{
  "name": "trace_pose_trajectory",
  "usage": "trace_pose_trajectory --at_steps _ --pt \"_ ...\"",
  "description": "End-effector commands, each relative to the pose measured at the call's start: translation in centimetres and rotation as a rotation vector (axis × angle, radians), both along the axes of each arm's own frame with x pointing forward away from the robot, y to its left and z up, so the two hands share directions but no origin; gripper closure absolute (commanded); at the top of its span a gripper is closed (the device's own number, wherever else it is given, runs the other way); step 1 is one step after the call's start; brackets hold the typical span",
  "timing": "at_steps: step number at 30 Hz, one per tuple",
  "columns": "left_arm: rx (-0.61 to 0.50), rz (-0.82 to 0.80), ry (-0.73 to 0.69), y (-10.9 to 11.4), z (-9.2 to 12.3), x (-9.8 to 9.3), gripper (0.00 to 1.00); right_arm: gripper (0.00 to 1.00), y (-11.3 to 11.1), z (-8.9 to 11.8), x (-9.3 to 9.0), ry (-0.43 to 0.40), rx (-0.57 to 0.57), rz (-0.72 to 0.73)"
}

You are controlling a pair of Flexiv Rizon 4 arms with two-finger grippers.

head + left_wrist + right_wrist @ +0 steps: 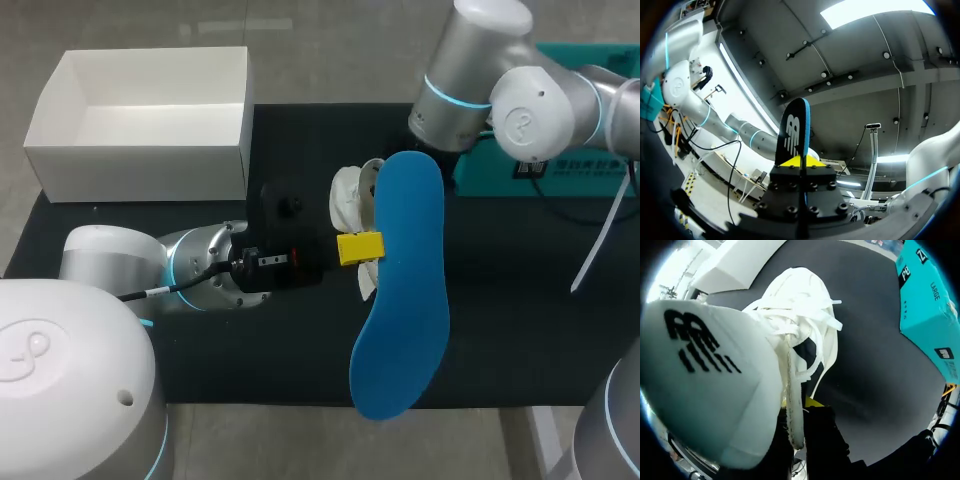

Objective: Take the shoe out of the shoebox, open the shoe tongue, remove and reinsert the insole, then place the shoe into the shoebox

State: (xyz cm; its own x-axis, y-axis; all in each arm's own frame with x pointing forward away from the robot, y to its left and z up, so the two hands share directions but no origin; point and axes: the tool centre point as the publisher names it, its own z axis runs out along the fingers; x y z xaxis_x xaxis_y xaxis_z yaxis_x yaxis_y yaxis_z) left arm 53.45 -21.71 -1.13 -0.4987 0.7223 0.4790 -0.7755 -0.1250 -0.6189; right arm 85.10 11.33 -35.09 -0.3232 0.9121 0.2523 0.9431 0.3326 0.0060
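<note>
left end effector pinches insole | right end effector pinches shoe | head view: insole half-hides shoe

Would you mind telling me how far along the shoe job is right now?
Done: the white lace-up shoe is out of the white cardboard shoebox, its flat blue insole removed. In hand: left gripper pinches the insole, right gripper holds the shoe. Left: reinserting, boxing.

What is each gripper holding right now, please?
Left gripper: closed on the blue insole.
Right gripper: closed on the white shoe.
</note>
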Motion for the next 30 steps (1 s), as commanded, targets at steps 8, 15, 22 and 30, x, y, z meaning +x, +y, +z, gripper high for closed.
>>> trace_pose_trajectory --at_steps 8,15,22,30 --pt "-0.002 0.001 0.001 0.0 -0.1 0.0 1.00 1.00 0.5 -1.0 -0.4 -0.014 -0.020 -0.183" --pt "-0.002 0.001 0.001 0.0 -0.1 0.0 1.00 1.00 0.6 -1.8 0.1 -0.018 -0.046 -0.117" --pt "-0.002 0.001 0.001 0.0 -0.1 0.0 1.00 1.00 0.6 -2.6 0.4 -0.026 -0.043 -0.129" --pt "-0.002 0.001 0.001 0.0 -0.1 0.0 1.00 1.00 0.1 -3.7 1.2 -0.045 -0.054 -0.156"
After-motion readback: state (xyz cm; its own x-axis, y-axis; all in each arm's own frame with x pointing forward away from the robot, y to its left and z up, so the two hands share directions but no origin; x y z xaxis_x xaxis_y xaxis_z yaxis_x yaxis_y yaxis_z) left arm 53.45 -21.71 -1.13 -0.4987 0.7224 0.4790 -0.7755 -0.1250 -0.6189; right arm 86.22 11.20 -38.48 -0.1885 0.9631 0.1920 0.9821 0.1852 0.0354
